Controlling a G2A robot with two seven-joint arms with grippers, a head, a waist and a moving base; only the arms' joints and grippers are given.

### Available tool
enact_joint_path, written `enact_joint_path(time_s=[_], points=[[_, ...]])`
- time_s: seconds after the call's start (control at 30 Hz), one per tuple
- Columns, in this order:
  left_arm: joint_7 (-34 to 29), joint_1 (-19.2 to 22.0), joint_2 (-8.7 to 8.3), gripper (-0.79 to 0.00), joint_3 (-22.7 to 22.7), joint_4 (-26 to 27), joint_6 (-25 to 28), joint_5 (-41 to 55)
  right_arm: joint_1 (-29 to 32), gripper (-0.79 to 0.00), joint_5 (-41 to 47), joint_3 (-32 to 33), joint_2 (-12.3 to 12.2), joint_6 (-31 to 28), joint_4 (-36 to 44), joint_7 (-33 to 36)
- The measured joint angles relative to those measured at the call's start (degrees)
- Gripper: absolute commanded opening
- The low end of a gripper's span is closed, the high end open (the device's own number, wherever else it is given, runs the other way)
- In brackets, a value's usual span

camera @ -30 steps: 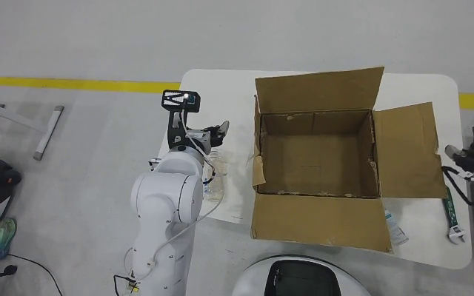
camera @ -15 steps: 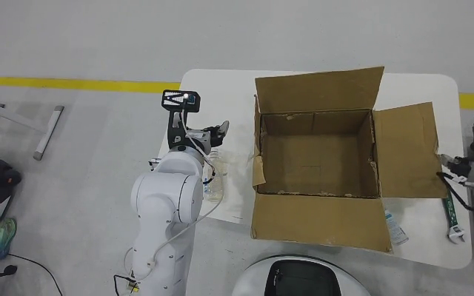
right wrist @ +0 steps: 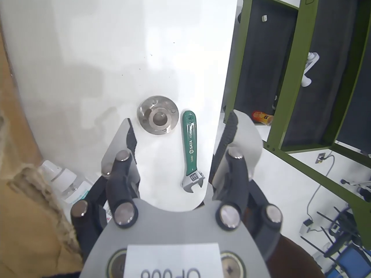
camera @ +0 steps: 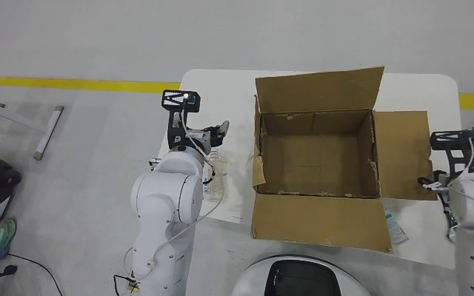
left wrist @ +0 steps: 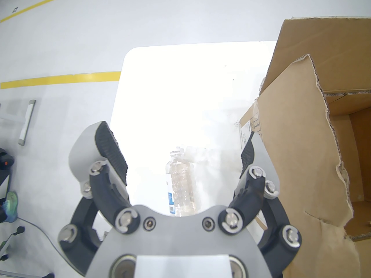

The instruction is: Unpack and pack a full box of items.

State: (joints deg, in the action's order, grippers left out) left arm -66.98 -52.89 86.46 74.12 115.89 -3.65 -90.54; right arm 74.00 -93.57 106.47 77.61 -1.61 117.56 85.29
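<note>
1. At the middle of the bench [camera: 222, 96], box [camera: 315, 163] open and bare inside, so packing is judged the step in hand.
2. Close to the bench's right edge, toward its near-right corner: wrench [right wrist: 190, 148], long axis along that edge, head toward the robot's side, metal flange [right wrist: 158, 119] just beside the handle end.
3. Above the wrench, right end effector [right wrist: 180, 120] spread wide and empty, one finger to each side of the handle. Closing line crosses the long axis — probably calls for a straight drop.
4. Near the left edge, left end effector [left wrist: 176, 133] likewise wide open, gripping nothing, over a clear bottle [left wrist: 181, 186] lying flat — well apart from the wrench.
</note>
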Motion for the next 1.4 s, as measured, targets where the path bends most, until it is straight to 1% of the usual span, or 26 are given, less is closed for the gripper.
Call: enact_joint_path(time_s=[0.1,0.17,0.23,0.27,0.37,0.6,0.7,0.8,0.93,1.1,1.4], points=[[0.00,0.00,0.00,0.000,0.00,0.00,0.00,0.00,-0.19,-0.542,-0.35,-0.79,-0.05,0.08,-1.28,-0.24],[0.00,0.00,0.00,0.000,0.00,0.00,0.00,0.00,-0.09,-0.502,-0.80,-1.24,-0.09,-0.01,-1.83,-0.31],[0.00,0.00,0.00,0.000,0.00,0.00,0.00,0.00,0.06,-0.483,-0.94,-1.39,-0.13,0.12,-2.09,-0.39],[0.00,0.00,0.00,0.000,0.00,0.00,0.00,0.00,0.17,-0.453,-0.93,-1.36,-0.14,0.18,-2.13,-0.42],[0.00,0.00,0.00,0.000,0.00,0.00,0.00,0.00,0.73,-0.437,-0.48,-0.70,-0.20,0.54,-1.74,-0.54],[0.00,0.00,0.00,0.000,0.00,0.00,0.00,0.00,1.71,-0.440,3.67,3.35,-0.32,2.80,1.04,-1.15],[0.00,0.00,0.00,0.000,0.00,0.00,0.00,0.00,1.35,-0.453,5.71,5.14,-0.44,3.55,-0.08,-0.47],[0.00,0.00,0.00,0.000,0.00,0.00,0.00,0.00,0.75,-0.468,5.89,4.64,-0.58,3.11,-2.20,-0.90],[0.00,0.00,0.00,0.000,0.00,0.00,0.00,0.00,0.00,-0.462,5.90,3.11,-0.68,3.47,-4.07,-1.04],[0.00,0.00,0.00,0.000,0.00,0.00,0.00,0.00,-0.43,-0.462,5.25,1.46,-0.81,3.58,-5.58,-1.15],[0.00,0.00,0.00,0.000,0.00,0.00,0.00,0.00,-0.64,-0.468,5.33,0.77,-1.08,3.66,-7.44,-1.39]])
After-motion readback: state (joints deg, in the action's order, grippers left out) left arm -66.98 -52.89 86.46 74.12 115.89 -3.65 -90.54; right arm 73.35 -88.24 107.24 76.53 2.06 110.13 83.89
